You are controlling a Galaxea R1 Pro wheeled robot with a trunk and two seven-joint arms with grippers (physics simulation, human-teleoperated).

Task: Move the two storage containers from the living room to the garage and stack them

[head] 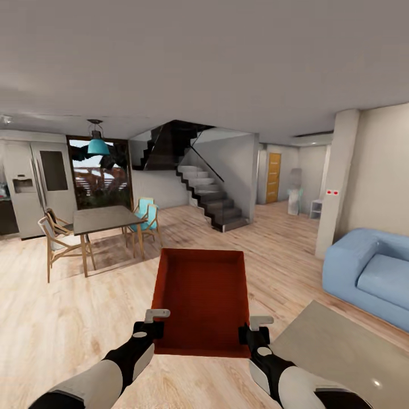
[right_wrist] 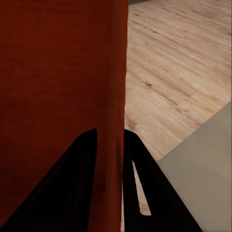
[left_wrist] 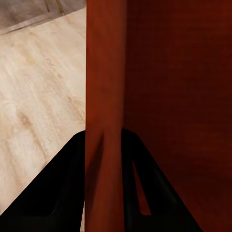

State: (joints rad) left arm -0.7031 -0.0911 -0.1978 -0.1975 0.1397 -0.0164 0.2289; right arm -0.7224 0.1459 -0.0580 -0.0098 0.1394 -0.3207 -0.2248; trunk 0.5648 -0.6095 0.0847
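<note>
While I am holding both arms out ahead of me, this is how things are standing.

Left gripper (head: 152, 329): I am clamping it on the left side wall of the storage container (head: 201, 301); through the left wrist camera, its dark fingers (left_wrist: 58, 193) are sitting one on each face of the thin red wall, closed right down onto it.

Right gripper (head: 254, 334): I am pinching the opposite side wall the same way; through the right wrist camera, one finger (right_wrist: 67, 188) is lying inside the box and the other outside, with the wall (right_wrist: 108, 121) squeezed between them.

Container: it is hanging level between my two grippers above the floor (head: 68, 318), open side up, nothing lying in it, its long axis pointing away from me.

Floor: light wood planks are passing under the box, and a pale grey rug (head: 341, 346) is lying just to my right.

Right side: a blue sofa (head: 369, 272) is sitting beyond the rug.

Left side: a dining table (head: 105, 218) with wooden chairs is standing under a teal pendant lamp (head: 97, 145).

Ahead: a staircase (head: 207, 196) is rising well beyond the container, and an orange-brown door (head: 274, 177) is showing further off to its right.
</note>
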